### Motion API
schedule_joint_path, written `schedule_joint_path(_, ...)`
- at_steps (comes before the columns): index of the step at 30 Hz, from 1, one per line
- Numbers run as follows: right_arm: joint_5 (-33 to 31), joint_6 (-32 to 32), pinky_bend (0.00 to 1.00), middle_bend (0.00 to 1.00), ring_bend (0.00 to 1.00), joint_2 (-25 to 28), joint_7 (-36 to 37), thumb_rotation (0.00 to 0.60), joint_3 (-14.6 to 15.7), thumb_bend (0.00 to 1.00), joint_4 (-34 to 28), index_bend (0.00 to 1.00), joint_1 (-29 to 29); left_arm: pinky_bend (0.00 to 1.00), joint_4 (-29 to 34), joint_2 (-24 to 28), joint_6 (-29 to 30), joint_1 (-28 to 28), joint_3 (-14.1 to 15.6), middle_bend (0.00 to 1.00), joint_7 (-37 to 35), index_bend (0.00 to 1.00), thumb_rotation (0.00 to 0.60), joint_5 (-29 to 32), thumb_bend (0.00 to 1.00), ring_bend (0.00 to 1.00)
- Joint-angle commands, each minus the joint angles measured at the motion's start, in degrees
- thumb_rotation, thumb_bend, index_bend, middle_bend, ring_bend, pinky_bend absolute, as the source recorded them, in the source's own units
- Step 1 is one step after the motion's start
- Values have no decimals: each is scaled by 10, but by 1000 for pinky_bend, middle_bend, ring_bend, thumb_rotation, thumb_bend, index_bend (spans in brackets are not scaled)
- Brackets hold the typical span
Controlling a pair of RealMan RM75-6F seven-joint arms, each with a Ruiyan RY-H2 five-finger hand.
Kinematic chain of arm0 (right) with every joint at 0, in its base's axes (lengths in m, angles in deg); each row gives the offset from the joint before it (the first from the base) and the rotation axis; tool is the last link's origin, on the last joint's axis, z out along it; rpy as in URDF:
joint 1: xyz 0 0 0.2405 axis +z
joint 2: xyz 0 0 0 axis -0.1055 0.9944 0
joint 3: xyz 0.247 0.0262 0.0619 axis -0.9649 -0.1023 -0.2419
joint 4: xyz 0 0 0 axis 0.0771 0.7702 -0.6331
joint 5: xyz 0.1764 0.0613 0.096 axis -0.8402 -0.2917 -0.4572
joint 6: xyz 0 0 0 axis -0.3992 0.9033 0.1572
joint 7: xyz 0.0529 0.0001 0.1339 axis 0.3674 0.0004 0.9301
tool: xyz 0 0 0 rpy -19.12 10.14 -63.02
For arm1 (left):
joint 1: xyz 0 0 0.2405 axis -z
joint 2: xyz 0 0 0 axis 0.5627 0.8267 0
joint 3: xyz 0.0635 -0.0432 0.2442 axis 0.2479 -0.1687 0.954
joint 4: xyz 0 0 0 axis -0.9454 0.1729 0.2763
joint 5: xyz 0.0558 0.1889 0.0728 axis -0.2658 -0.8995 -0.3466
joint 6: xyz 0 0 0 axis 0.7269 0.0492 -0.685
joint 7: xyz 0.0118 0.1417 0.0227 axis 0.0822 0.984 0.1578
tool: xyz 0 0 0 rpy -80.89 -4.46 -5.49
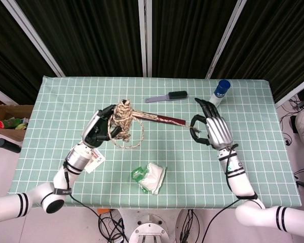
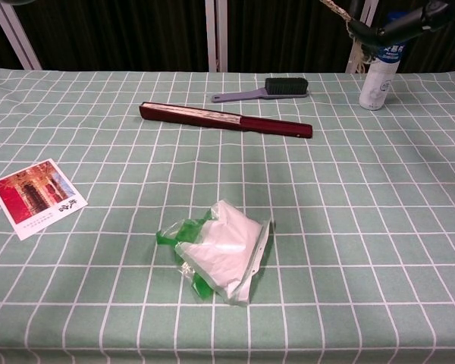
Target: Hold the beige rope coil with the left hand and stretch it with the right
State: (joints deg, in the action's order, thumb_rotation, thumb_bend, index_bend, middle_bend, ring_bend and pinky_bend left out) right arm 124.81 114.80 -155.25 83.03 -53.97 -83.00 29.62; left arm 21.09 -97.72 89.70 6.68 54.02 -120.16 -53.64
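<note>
The beige rope coil (image 1: 122,118) is held up above the table in my left hand (image 1: 98,132), whose fingers wrap it from the left. A loose loop (image 1: 127,143) hangs under the coil. One strand (image 1: 159,119) runs taut from the coil rightward to my right hand (image 1: 212,129), which pinches its end between curled fingers (image 1: 194,127). In the chest view only the dark fingertips of the right hand (image 2: 398,25) and a short piece of rope (image 2: 356,51) show at the top right. The left hand and the coil are out of that view.
On the green checked tablecloth (image 2: 379,227) lie a dark red folded fan (image 2: 226,120), a grey brush (image 2: 267,89), a white bottle with a blue cap (image 2: 381,70), a crumpled plastic bag (image 2: 220,254) and a postcard (image 2: 36,196).
</note>
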Motion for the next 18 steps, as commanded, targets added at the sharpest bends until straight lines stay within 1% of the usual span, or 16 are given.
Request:
schedule_joint_path(1,44,27,0,73,0,5,11,600,26,463,8,969,-26,671,31,-19,12,-20,-32,770,103,760,600,78,491,621)
schedule_joint_path(5,69,48,0,75,0,8,33,600,42,475,7,983,-52,671,27,-29,28,-33,-53,769,163,760,600,115,491,621)
schedule_joint_path(9,97,69,0,75,0,11,51,600,60,477,17,991,-77,671,23,-38,36,-45,-69,769,200,761,600,138,491,621)
schedule_joint_path(13,123,87,0,75,0,10,60,600,70,477,25,998,-95,671,14,-47,39,-51,-76,770,249,761,600,150,491,621)
schedule_joint_path(18,159,96,0,74,0,21,58,600,78,477,12,1000,-103,675,-17,-73,56,-52,-84,772,365,762,600,180,491,625)
